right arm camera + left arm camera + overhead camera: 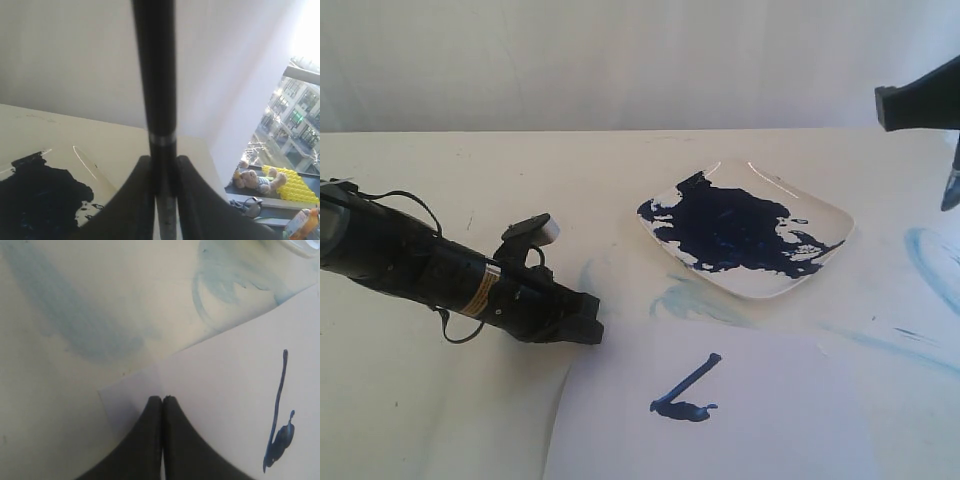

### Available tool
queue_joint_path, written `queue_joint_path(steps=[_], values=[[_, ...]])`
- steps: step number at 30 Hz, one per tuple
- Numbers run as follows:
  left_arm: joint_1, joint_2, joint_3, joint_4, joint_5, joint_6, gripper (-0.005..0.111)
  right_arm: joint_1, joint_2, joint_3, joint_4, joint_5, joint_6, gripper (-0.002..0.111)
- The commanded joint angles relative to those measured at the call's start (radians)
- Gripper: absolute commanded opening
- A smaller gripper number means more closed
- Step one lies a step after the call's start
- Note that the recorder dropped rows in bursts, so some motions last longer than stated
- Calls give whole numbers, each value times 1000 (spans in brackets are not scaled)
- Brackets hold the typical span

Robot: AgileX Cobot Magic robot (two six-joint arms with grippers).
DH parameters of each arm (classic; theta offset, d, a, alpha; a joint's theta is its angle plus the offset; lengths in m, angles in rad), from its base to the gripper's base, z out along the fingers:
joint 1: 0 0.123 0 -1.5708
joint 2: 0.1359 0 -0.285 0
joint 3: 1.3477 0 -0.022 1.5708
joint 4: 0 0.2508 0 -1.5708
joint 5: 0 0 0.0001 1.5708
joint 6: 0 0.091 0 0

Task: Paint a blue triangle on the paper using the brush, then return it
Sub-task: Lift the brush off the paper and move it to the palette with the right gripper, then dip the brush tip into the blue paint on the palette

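The left gripper (162,399), jaws pressed together, pins a corner of the paper (770,420), where the blue triangle (685,410) has only one slanted side and a base. Past the plate (815,203), the right gripper (164,162) hangs aloft, its jaws pinching the brush (157,100). Painting looks midway, and the closing stroke is likely next.

1. The black cylindrical left arm (420,262) comes in from the left edge and slants down low over the table, with a yellow label band (480,292) near its wrist
2. The black left gripper (162,401) has its two tapered fingers pressed flat together, with no gap between them
3. The black right gripper (161,162) sits high at the right edge of the exterior view, where only its end shows
4. Its two curved fingers clamp a long thin black-handled brush (154,75) just below the handle's silver ring
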Motion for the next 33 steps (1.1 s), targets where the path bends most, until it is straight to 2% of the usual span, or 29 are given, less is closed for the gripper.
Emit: queue_joint_path(steps=[1, 7, 15, 26, 27, 28, 31, 33], values=[[-4, 1, 1, 14, 20, -1, 0, 1, -4, -14, -9, 208, 120, 0], [-4, 1, 1, 14, 22, 11, 0, 1, 0, -14, -9, 400, 254, 0], [-4, 1, 1, 14, 23, 14, 0, 1, 1, -10, -9, 584, 305, 0], [-4, 1, 1, 14, 23, 14, 0, -4, 1, 9, -9, 749, 440, 0], [-4, 1, 1, 14, 23, 14, 0, -18, -4, 16, -91, 776, 550, 0], [-4, 1, 1, 14, 23, 14, 0, -63, -13, 21, -388, 823, 855, 0], [-4, 1, 1, 14, 23, 14, 0, -154, -26, 17, -1002, 898, 1580, 0], [-4, 1, 1, 14, 23, 14, 0, -204, -27, 7, -1291, 955, 1885, 0]])
